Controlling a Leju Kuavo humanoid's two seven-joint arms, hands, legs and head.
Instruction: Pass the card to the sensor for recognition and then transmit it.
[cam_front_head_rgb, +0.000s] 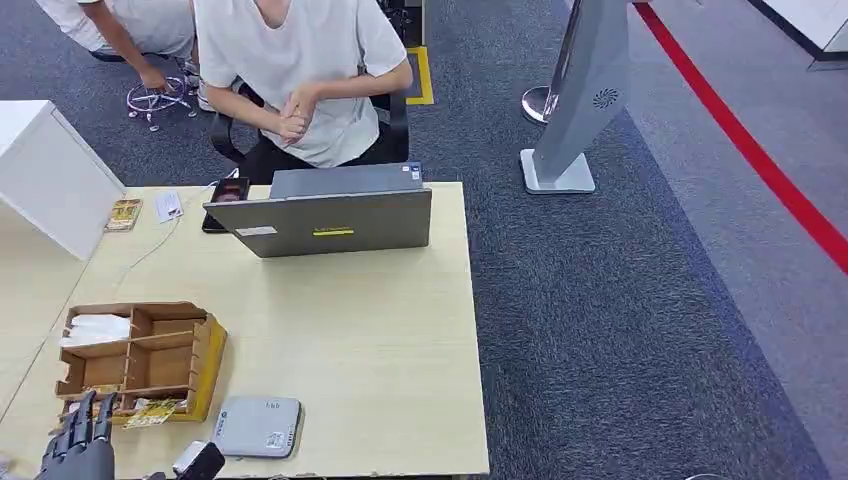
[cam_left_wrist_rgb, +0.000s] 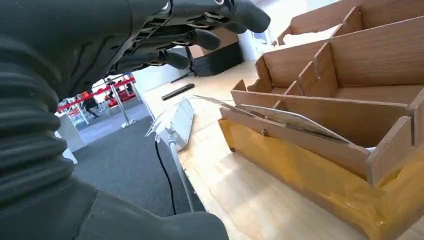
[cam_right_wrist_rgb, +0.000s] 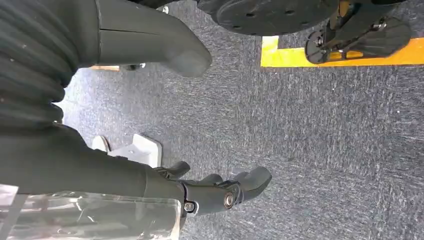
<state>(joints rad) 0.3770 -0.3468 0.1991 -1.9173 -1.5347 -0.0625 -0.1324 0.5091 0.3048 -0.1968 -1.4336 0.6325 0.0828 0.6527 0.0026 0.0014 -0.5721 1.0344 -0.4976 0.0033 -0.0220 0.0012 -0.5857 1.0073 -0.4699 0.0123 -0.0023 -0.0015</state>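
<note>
L hand (cam_front_head_rgb: 82, 440) sits at near-left corner of the table (cam_front_head_rgb: 380, 340), fingers (cam_left_wrist_rgb: 200, 37) stretched out and apart, nothing in them; it hovers just before the wooden organizer (cam_front_head_rgb: 140, 358), not touching it. In the left wrist view the fingers reach out across the top of the picture, clear of the organizer's front wall. R hand (cam_right_wrist_rgb: 210, 192) hangs over grey carpet (cam_right_wrist_rgb: 325, 135), fingers loosely extended, thumb apart, holding nothing.

Card (cam_front_head_rgb: 152, 412) lies in the organizer's nearest front slot, w/ yellowish printed face, tilted, one edge poking over the front wall. From the wrist cam it reads as a thin flat sheet (cam_left_wrist_rgb: 292, 120) w/ pale patterned surface, leaning across the divider; print too blurred to read. Organizer front is wrapped in yellow tape. A back compartment holds white paper (cam_front_head_rgb: 97, 329).

Just right of organizer: grey flat sensor box (cam_front_head_rgb: 258, 425) on the table, near the front edge, cable running off it. Farther back, open grey laptop (cam_front_head_rgb: 330, 215), w/ a person (cam_front_head_rgb: 300, 70) seated behind it, hands clasped. Grey kiosk stand (cam_front_head_rgb: 580, 100) on the carpet to the right, red floor line (cam_front_head_rgb: 760, 150) beyond.
</note>
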